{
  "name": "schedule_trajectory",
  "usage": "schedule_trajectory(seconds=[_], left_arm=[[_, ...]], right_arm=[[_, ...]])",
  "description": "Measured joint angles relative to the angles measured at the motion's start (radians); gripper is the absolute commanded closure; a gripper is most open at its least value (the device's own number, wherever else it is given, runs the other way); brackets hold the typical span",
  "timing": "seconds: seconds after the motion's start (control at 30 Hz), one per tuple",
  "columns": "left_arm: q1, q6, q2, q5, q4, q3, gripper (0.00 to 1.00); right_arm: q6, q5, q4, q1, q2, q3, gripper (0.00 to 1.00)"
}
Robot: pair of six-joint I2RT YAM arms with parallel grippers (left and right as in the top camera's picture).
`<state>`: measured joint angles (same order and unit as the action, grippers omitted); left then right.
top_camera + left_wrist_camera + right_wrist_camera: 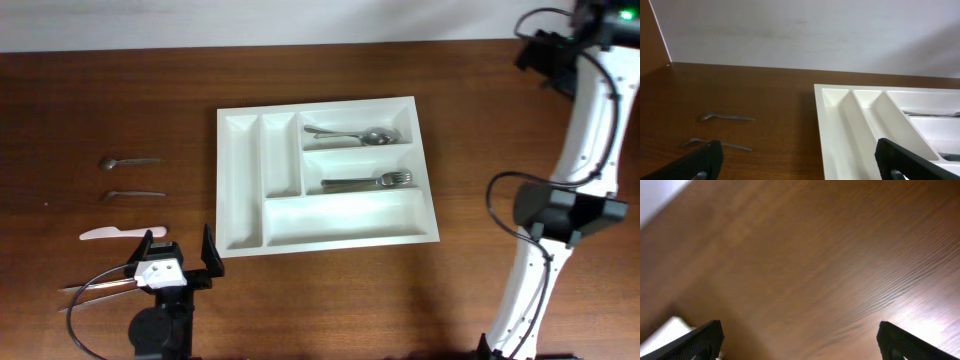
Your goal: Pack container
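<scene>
Overhead: tray (240,180) centre of surface (480,120), spoon (355,134) + fork (365,182) in its right-side slots. Left pincer (178,243) wide open, empty, by tray's near-left corner; right pincer (799,327) wide open, empty, over bare wood. I reckon tray light, stiff, slick plastic; take by rim if req'd.

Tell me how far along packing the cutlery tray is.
Done: a metal spoon and a metal fork lie in separate wide compartments of the large white plastic cutlery tray. In hand: nothing; left gripper and right gripper are open and empty. Left: a small metal spoon, another slim metal utensil and a white plastic knife on the wooden table, plus thin sticks partly under the left arm.
</scene>
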<state>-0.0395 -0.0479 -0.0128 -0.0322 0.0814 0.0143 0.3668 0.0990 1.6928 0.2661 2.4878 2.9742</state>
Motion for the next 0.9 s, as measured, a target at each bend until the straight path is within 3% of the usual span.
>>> schedule_trajectory(seconds=[0.17,0.37,0.43,0.57,0.63,0.77,0.83,0.9], left_arm=[[0.000,0.003,0.000,-0.029,-0.055,-0.002,0.01],[0.000,0.003,-0.001,0.000,-0.064,0.004,0.01],[0.000,0.003,-0.033,0.009,0.029,0.067,0.01],[0.000,0.003,-0.204,0.022,0.426,0.385,0.01],[0.000,0.003,-0.305,0.058,0.502,0.563,0.01],[0.000,0.011,-0.407,0.117,0.533,0.736,0.01],[0.000,-0.030,-0.446,0.060,0.586,0.782,0.01],[0.001,-0.178,-0.545,-0.108,0.755,0.874,0.01]], right_arm=[[-0.106,-0.018,-0.014,0.018,0.000,-0.059,0.01],[-0.136,0.033,-0.032,0.015,0.000,-0.128,0.01],[-0.138,0.053,-0.035,0.015,0.001,-0.163,0.01],[-0.140,0.069,-0.035,0.014,0.003,-0.200,0.01],[-0.140,0.074,-0.035,0.014,0.003,-0.201,0.01],[-0.140,0.077,-0.035,0.014,0.003,-0.201,0.01],[-0.142,0.077,-0.036,0.014,0.003,-0.201,0.01],[-0.143,0.078,-0.035,0.014,0.003,-0.201,0.01]])
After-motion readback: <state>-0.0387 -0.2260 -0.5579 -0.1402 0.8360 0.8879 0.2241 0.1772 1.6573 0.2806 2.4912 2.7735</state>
